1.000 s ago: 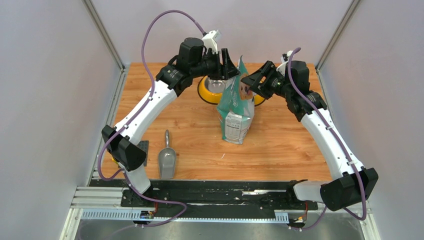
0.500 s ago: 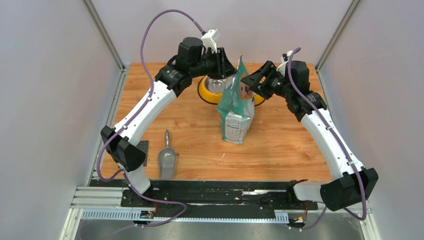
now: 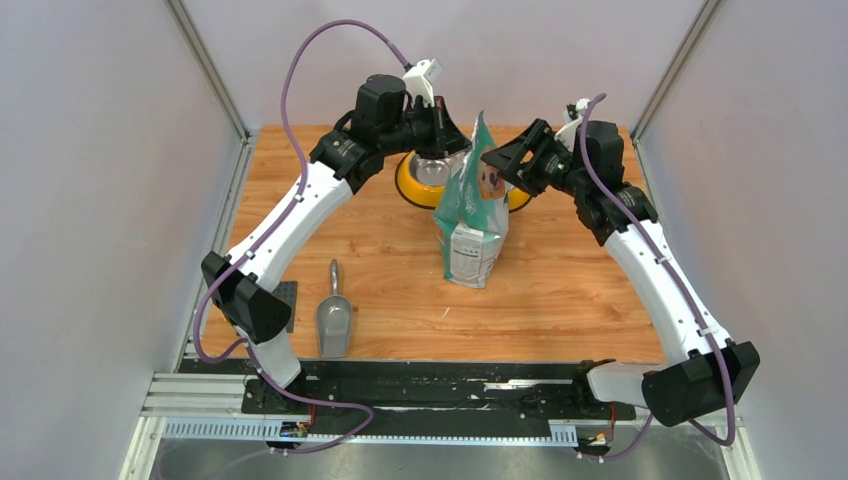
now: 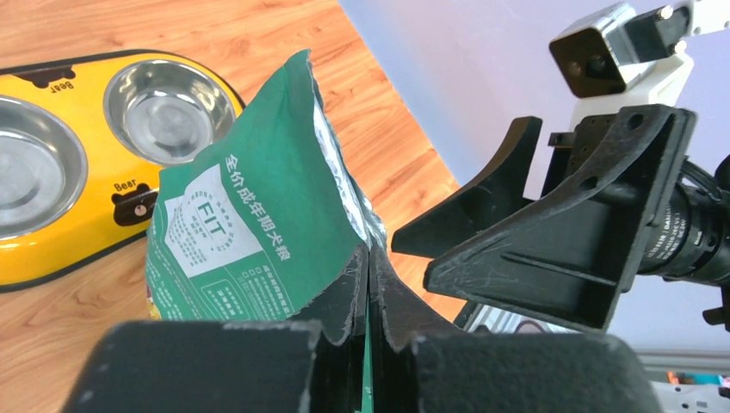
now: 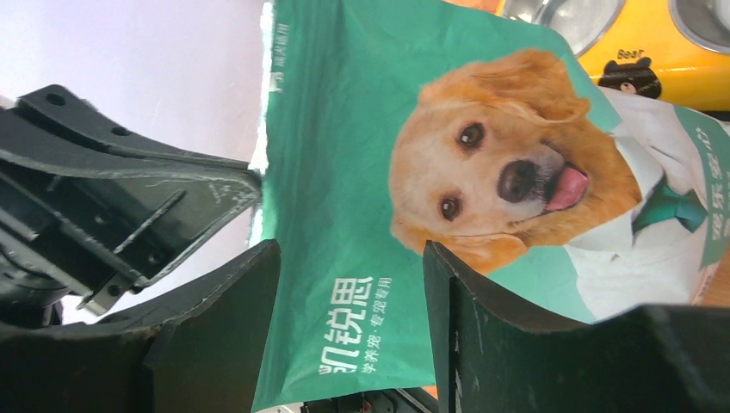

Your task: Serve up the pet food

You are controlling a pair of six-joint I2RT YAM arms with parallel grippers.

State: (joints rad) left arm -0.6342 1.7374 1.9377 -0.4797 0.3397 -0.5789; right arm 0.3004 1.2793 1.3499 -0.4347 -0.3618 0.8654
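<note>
The teal-green pouch [image 3: 470,215] with a golden retriever on its front [image 5: 508,181] stands upright at mid-table. No pet food shows; it is hidden inside the pouch. My left gripper [image 3: 455,135] reaches in from the left, and in the left wrist view [image 4: 370,258] its jaws are pressed together on the pouch's thin upper edge [image 4: 250,224]. My right gripper [image 3: 500,160] hovers at the pouch's upper right. It is open [image 5: 349,249], its fingers spread in front of the printed face without pinching it.
The yellow double feeder [image 3: 410,185] with two steel bowls [image 4: 168,107] lies just behind the pouch. A grey metal scoop [image 3: 334,322] rests on the wood near the left arm's base. Walls enclose the table on the left, right and back.
The left gripper's jaws have closed onto the pouch's top edge. The right arm has shifted only slightly, and its jaws stay spread.
</note>
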